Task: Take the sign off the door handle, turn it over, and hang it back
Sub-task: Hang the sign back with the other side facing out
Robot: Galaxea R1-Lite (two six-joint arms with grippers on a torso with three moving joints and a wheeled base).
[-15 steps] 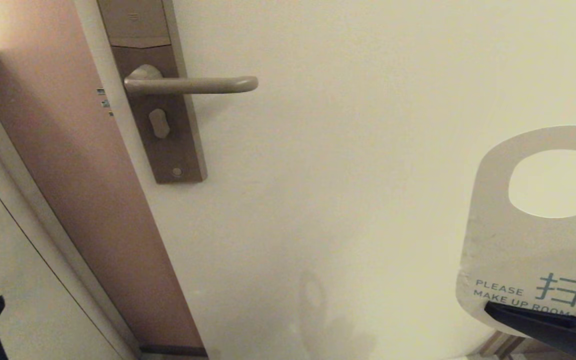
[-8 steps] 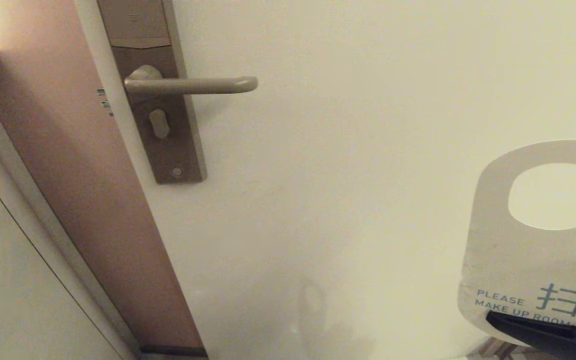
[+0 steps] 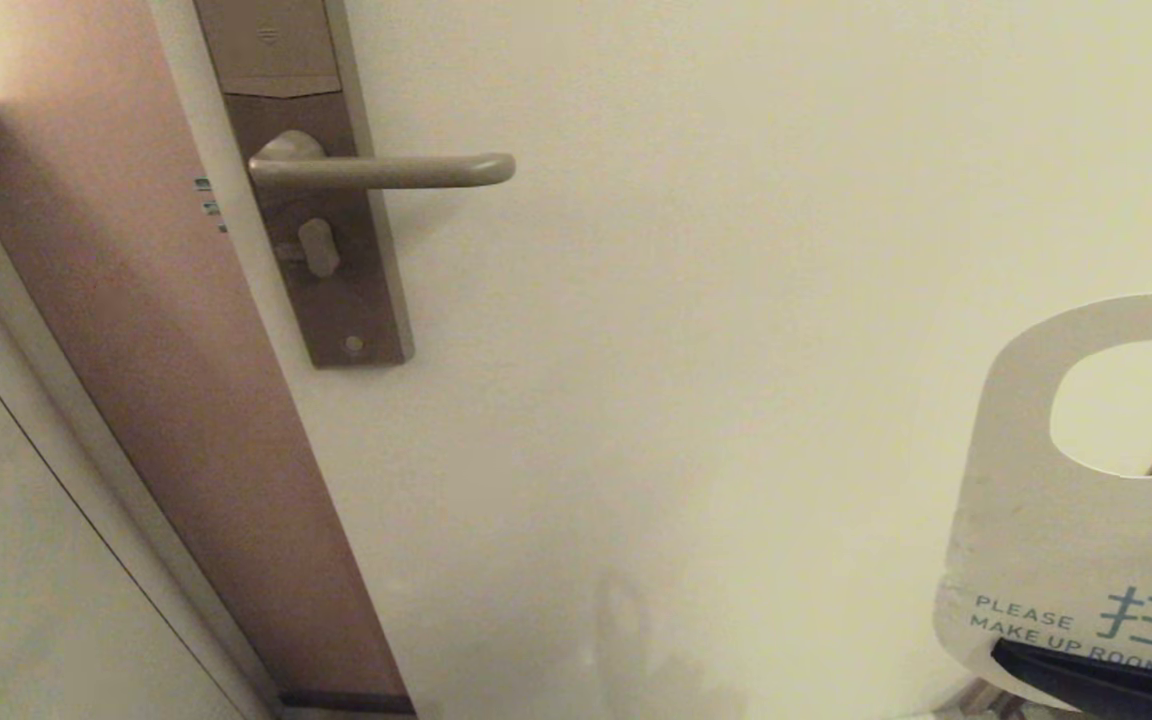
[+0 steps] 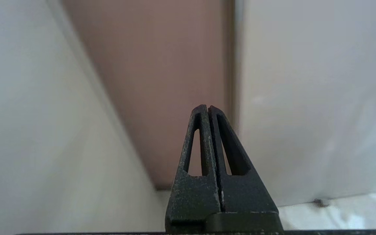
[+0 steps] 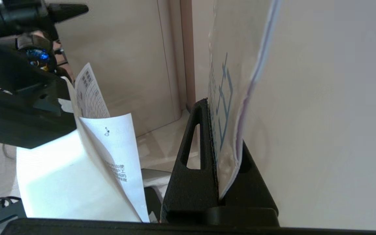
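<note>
Lower right of the head frame: right gripper (image 3: 1101, 680) clamped on the bottom edge of the sign (image 3: 1046, 540), card upright, off-white "PLEASE MAKE UP ROOM" face toward camera, oval hole at top, partly cut by the frame edge. Sign well apart from the door handle (image 3: 381, 170), which sits bare at upper left on its brown plate (image 3: 356, 300). Left gripper (image 4: 208, 109) seen in its wrist view, fingers pressed together, holding nothing, pointing at the brown door edge (image 4: 155, 65)
</note>
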